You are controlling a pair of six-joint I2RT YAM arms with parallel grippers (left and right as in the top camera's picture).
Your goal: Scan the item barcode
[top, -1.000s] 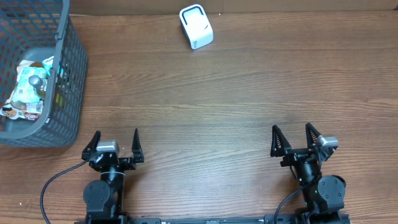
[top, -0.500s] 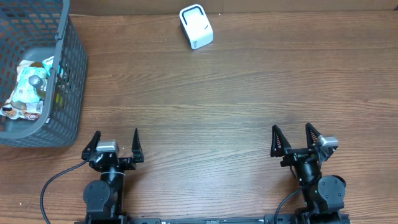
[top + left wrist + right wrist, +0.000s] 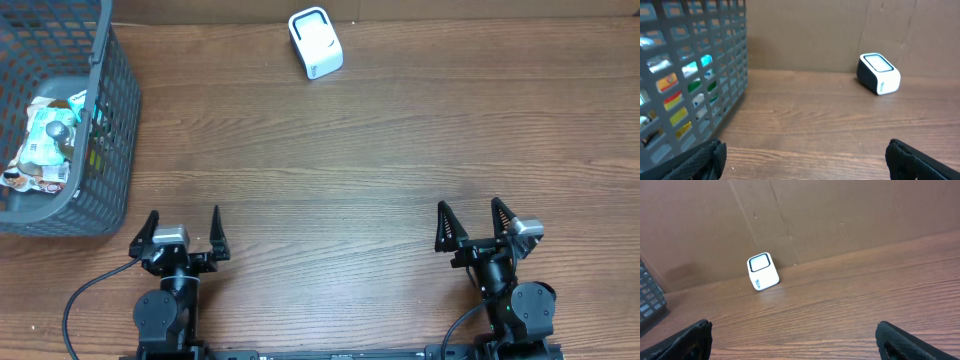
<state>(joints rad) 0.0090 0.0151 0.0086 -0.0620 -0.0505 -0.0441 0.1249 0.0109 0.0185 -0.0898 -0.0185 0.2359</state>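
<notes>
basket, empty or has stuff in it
Not empty. Packets lie inside the basket in the overhead view, and their colours show through its mesh in the left wrist view.

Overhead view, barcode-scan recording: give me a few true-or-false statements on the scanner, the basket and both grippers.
1. The white scanner stands at the far edge of the table, away from both arms. True.
2. The grey basket is empty. False: it holds packaged items.
3. The left gripper is shut on a packet. False: it is open and holds nothing.
4. The right gripper is open and holds nothing. True.
5. The basket sits on the robot's right. False: it sits on the robot's left, beyond the left gripper.
</notes>
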